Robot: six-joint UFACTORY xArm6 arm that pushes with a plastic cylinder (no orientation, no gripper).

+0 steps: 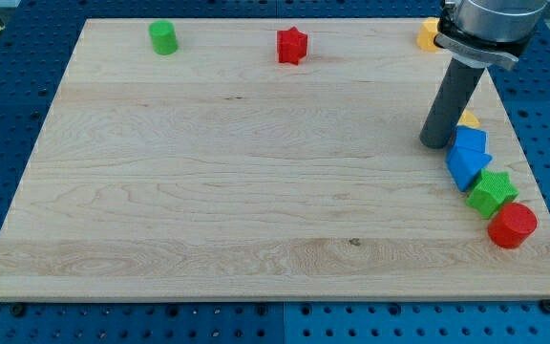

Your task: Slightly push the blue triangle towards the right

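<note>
1. Red cylinder (513,225) and green star (491,192) end the chain of blocks nearest the view's bottom, at the board's (208,191) right edge.
2. Blue triangle (467,161) lies just above the star; the push looks barely begun, with a small rightward nudge left.
3. My tip (435,143), a bare rod holding nothing, stands upright, touching or just left of the blue blocks.
4. Yellow block (469,118) peeks out behind the rod.
</note>
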